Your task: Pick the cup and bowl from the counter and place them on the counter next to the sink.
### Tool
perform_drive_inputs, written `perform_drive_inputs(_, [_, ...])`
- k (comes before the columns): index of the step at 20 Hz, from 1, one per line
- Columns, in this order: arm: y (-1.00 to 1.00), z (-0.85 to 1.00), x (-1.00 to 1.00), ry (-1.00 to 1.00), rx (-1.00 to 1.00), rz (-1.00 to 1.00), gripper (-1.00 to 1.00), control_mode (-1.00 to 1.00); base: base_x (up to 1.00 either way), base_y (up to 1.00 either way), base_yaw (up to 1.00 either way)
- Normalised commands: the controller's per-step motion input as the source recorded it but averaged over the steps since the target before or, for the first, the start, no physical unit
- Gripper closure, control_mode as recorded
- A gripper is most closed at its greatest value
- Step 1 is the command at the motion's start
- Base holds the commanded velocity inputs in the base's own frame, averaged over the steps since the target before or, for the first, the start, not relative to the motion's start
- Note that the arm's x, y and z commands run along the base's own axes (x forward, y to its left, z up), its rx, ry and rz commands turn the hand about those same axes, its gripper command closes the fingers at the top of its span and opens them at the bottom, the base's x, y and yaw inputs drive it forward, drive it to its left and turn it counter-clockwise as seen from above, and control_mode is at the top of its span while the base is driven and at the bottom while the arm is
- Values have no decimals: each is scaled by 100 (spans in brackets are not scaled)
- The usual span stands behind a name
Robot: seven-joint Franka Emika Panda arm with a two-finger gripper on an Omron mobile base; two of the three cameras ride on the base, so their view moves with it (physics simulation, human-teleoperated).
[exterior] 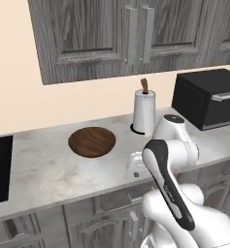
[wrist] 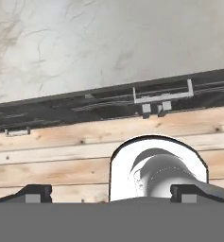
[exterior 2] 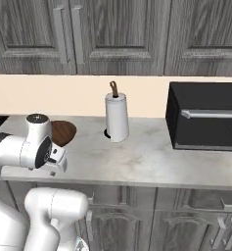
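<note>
The gripper has its fingers spread wide with nothing between them, hanging over the counter's front edge and looking down at the wood floor. A round wooden board sits on the counter left of the white paper towel roll, toaster further right. Can't really make out the cup from these angles.

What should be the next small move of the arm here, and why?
Probably swing the open gripper forward and left, toward the counter. The hand camera looks down at the counter front edge and the wooden floor, with the fingertips wide apart and nothing between them. The brown wooden board sits untouched on the counter left of the white paper towel roll, and no bowl to pick is in view.
</note>
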Motion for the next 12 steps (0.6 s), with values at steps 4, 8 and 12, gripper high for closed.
perform_drive_inputs(4, [0,0,0,0,0,0,-100,100,37,0,0])
perform_drive_inputs(8, [0,0,0,0,0,0,-100,100,51,1,0])
perform_drive_inputs(12, [0,0,0,0,0,0,-100,100,38,1,0])
